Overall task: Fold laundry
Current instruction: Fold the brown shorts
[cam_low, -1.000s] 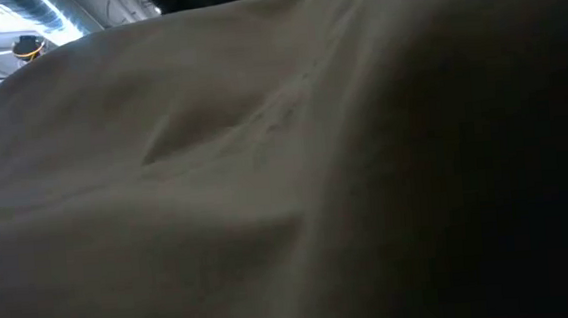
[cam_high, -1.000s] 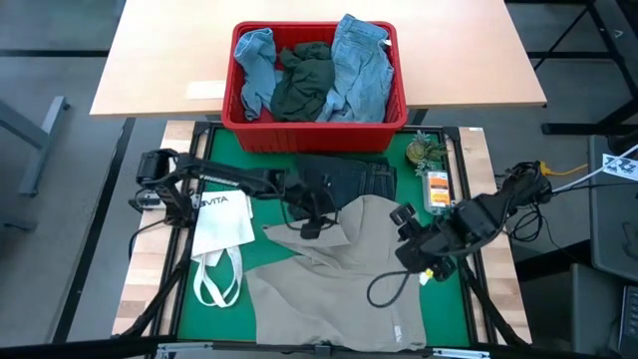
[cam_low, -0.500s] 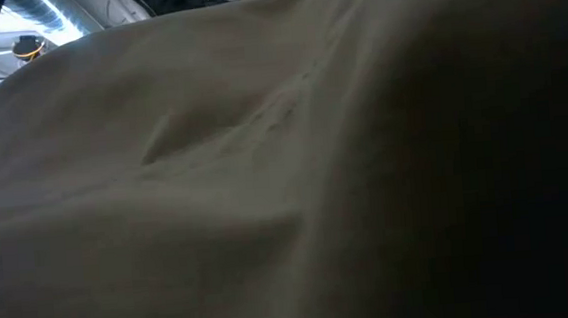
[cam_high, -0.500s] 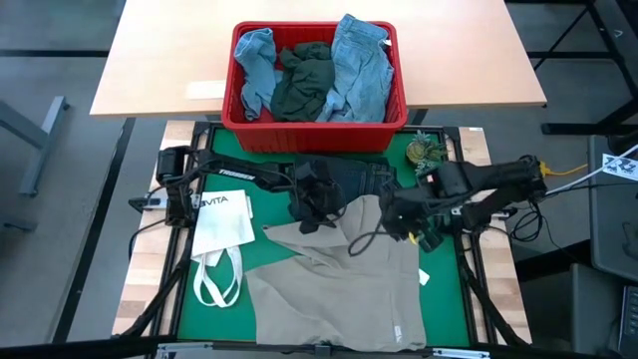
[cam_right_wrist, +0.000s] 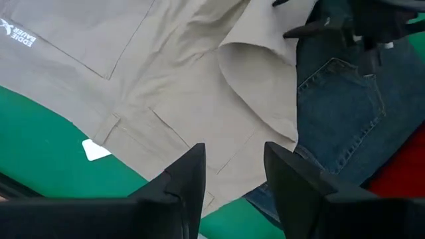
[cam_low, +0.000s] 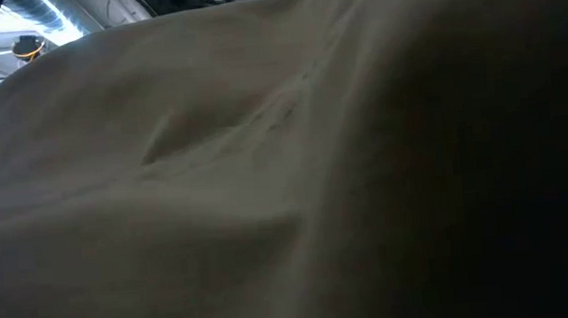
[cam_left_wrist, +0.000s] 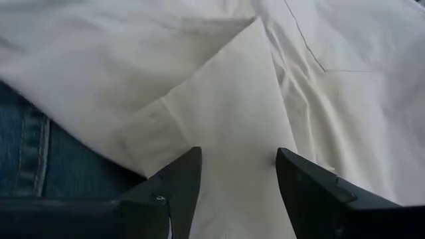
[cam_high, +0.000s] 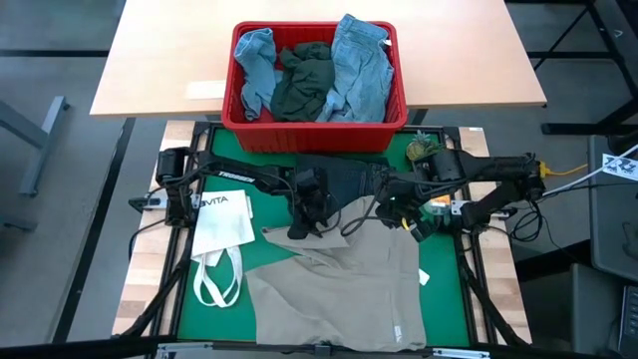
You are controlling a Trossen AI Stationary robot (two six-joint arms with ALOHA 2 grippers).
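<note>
Two arms meet over the middle of the frame in the high view, above a khaki garment (cam_high: 344, 284) spread across the green mat (cam_high: 214, 311) in the lower centre, its upper edge turned over in a loose flap. Left tool (cam_high: 299, 227) hangs over that flap from the centre-left; its own camera shows the fingers parted with khaki cloth between them but not pinched, so it reads as released. Right tool (cam_high: 409, 221) comes in from the centre-right over the garment's upper right edge, its fingers likewise apart and grasping nothing. Just above both, dark jeans (cam_high: 344, 181) lie partly under the khaki piece. A white tote bag (cam_high: 221, 224) sits at the left of the mat. Farther up, a red basket (cam_high: 249, 128) on the wooden tabletop (cam_high: 159, 60) holds light blue denim pieces (cam_high: 361, 60) and a dark green garment (cam_high: 304, 80), all crumpled. Folding looks barely begun: one piece is laid out with a first flap, nothing is stacked, and the basket's load remains.
</note>
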